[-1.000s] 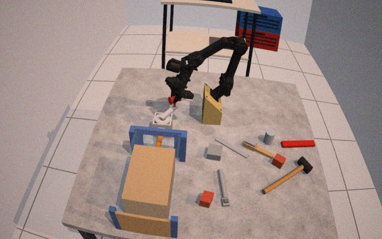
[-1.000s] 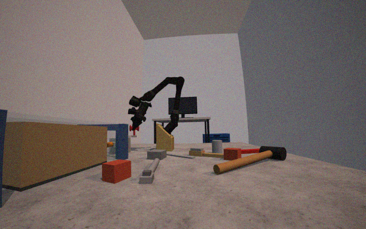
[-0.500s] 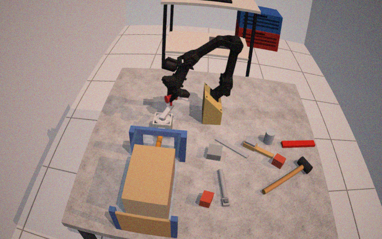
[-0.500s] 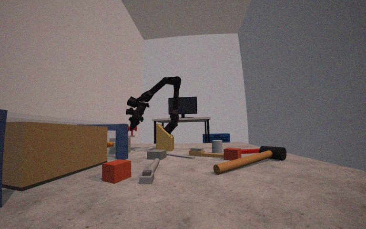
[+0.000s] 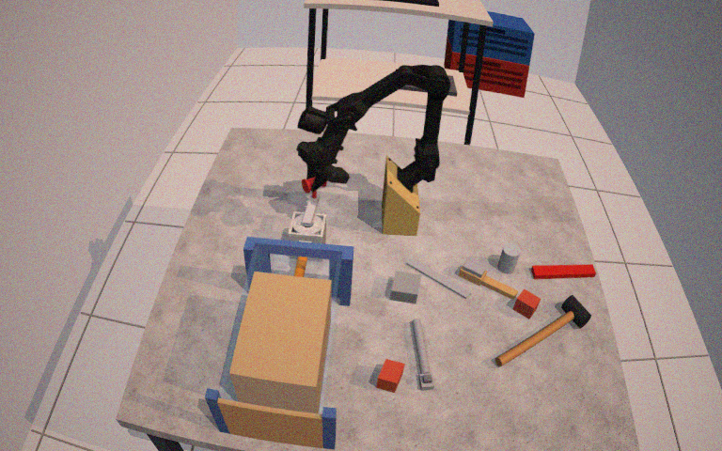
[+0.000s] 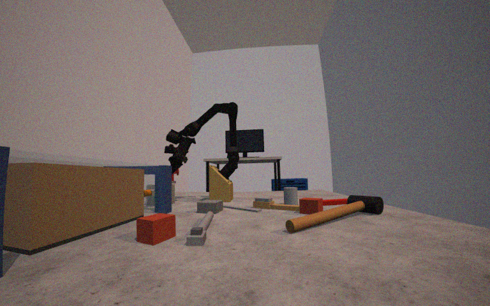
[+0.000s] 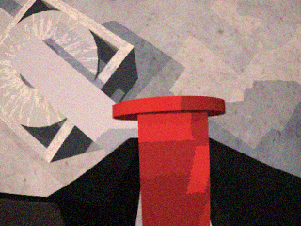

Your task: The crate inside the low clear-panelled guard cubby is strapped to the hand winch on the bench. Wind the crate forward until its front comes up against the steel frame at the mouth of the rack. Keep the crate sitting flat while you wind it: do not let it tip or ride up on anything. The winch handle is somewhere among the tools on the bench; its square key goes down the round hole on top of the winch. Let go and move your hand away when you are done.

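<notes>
My gripper (image 5: 314, 188) (image 7: 167, 147) is shut on the red grip of the winch handle, behind the winch. The handle's pale arm (image 5: 309, 211) (image 7: 66, 87) runs from the grip to the top of the white winch (image 5: 306, 238) (image 7: 81, 30); its key is hidden. The tan crate (image 5: 285, 324) (image 6: 79, 201) looks flat inside the clear-panelled cubby. An orange strap (image 5: 302, 266) (image 6: 147, 192) runs from its front toward the winch. The blue steel frame (image 5: 344, 276) (image 6: 163, 191) stands between crate and winch; a short gap seems to show between the crate's front and the frame.
Right of the cubby lie a grey block (image 5: 405, 287), a grey wrench-like tool (image 5: 419, 348), a red block (image 5: 390, 375) (image 6: 155, 229), a thin rod (image 5: 437, 279), a mallet (image 5: 538, 337) (image 6: 325, 216) and a red bar (image 5: 563, 272). My arm's yellow base (image 5: 400, 212) stands right of the winch.
</notes>
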`<state>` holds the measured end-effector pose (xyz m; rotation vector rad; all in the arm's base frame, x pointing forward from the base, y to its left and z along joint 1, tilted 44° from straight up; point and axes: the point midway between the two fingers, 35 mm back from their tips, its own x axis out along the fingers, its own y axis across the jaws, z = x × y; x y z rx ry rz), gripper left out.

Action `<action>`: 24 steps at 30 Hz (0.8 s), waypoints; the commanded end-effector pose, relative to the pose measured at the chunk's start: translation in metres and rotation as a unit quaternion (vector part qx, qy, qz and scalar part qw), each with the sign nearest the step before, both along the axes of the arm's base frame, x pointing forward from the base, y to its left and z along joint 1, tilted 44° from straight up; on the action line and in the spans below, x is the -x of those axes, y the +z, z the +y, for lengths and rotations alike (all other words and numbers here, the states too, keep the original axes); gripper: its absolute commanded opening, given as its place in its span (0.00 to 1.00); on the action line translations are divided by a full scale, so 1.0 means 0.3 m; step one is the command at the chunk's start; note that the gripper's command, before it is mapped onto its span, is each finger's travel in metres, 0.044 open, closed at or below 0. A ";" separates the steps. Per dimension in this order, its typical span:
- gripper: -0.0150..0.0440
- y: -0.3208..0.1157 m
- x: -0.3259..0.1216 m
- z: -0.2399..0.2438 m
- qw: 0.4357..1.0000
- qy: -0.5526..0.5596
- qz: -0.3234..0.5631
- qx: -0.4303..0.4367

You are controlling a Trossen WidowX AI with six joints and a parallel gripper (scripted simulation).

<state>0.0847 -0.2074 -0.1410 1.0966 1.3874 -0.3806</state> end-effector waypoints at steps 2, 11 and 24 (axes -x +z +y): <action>0.25 -0.029 -0.009 -0.019 1.000 0.006 -0.004 0.001; 0.25 -0.093 -0.031 -0.093 1.000 0.006 -0.004 0.002; 0.25 -0.132 -0.061 -0.136 1.000 0.007 -0.005 0.003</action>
